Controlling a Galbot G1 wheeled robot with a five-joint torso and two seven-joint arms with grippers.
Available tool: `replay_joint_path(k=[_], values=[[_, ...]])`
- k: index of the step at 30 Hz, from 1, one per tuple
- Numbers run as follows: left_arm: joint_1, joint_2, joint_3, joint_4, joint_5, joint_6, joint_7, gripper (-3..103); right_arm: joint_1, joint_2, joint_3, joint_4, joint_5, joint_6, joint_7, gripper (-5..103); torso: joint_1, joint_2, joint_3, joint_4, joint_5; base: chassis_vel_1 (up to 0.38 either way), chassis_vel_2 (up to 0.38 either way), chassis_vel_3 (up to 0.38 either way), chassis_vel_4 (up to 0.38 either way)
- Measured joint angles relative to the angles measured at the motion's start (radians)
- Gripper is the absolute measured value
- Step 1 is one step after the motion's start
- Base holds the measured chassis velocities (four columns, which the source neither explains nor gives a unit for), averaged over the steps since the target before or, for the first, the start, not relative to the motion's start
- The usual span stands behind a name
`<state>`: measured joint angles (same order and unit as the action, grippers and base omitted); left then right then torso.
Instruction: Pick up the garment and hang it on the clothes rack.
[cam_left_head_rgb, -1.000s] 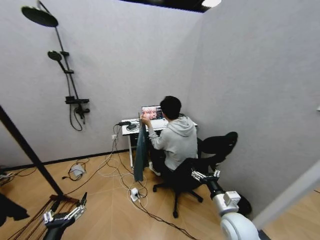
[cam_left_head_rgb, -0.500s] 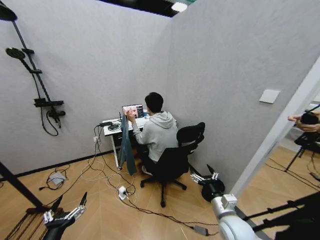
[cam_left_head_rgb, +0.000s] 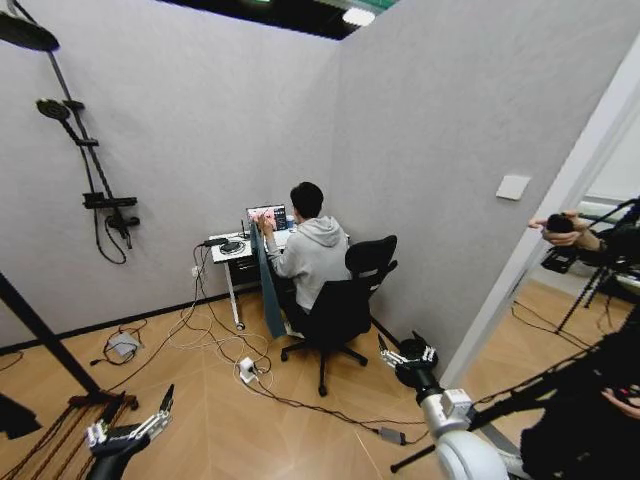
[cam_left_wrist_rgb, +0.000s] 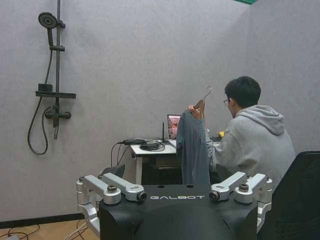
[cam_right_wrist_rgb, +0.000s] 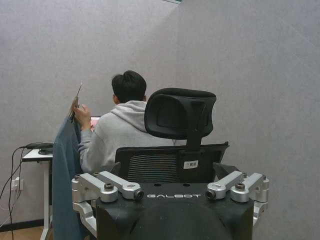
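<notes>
A: Both claws are spread and empty, held low: left gripper (cam_left_head_rgb: 130, 432), right gripper (cam_left_head_rgb: 405, 352).

B: And the garment (cam_left_head_rgb: 268, 285)?

A: Well off, hanging from a hanger (cam_left_wrist_rgb: 201, 100) a seated person's hand holds up by the desk (cam_left_head_rgb: 232, 254). Looks bluish, soft, light, floppy. I'd grab the hanger, not the cloth.

Only readable text is "GALBOT", printed on my left gripper (cam_left_wrist_rgb: 177, 196) body and my right gripper (cam_right_wrist_rgb: 170, 195) body. Chair label's too small.
</notes>
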<state>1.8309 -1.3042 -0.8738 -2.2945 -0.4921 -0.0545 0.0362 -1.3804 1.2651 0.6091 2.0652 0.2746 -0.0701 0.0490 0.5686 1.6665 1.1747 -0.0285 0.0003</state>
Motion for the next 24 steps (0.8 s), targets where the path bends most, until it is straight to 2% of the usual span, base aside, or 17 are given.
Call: replay_joint_path(k=[24], values=[[0.000,0.000,0.000,0.000,0.000,0.000,0.000,100,0.044,-0.015,-0.019,-0.030,0.012,-0.007,-0.006,100,0.000,0.000,0.000,0.0002,-0.0003,0.191,-0.119,-0.115,0.186]])
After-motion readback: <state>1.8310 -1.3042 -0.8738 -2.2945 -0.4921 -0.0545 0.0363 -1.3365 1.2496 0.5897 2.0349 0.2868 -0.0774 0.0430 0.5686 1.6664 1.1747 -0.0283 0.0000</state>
